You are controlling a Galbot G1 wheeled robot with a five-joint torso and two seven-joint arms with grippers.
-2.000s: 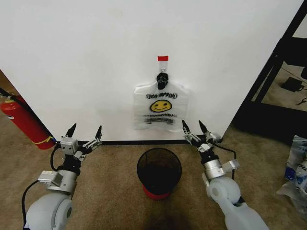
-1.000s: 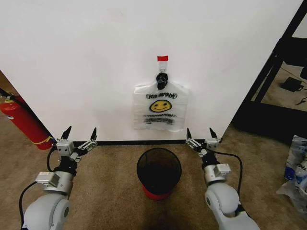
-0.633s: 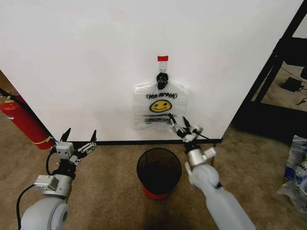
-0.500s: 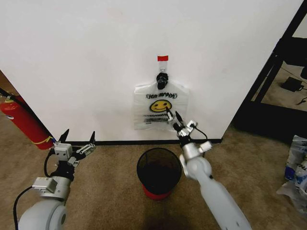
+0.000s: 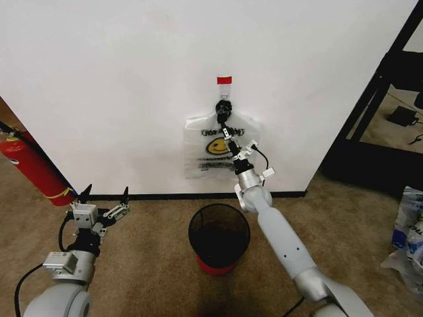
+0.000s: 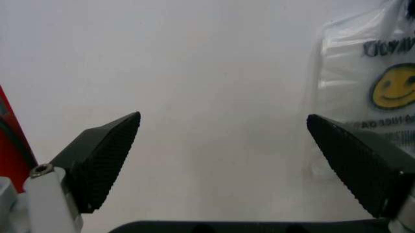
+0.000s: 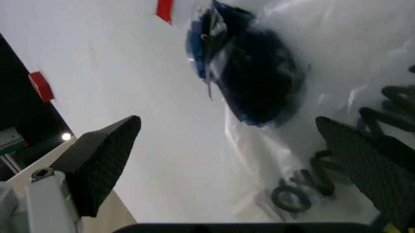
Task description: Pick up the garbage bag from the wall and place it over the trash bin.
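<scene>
Right arm stretched up toward the wall (image 5: 119, 79), with the right gripper (image 5: 229, 137) raised in front of the garbage bag (image 5: 198, 155), just below its knotted dark top (image 5: 223, 109). I see its two fingers spread apart, clamping nothing; in the right wrist view the black ribbed fingertips (image 7: 104, 160) stand wide on either side of the bag's dark bunched top (image 7: 256, 82) and the black lettering on the plastic, and I cannot tell from these views whether they touch the plastic. The garbage bag hangs flat on the wall under a small red tape strip (image 5: 225, 80), its yellow smiley partly behind my gripper. The trash bin (image 5: 219, 236) stands upright on the brown carpet (image 5: 152, 251) below the bag, a little out from the wall. My left gripper (image 5: 100, 206) is held up on the left, well above the floor and well apart from both the bag and bin, fingers open and holding nothing; its wrist view looks at the wall with the bag (image 6: 370, 87) off to one side. A red fire extinguisher (image 5: 30, 165) leans at the far left.
</scene>
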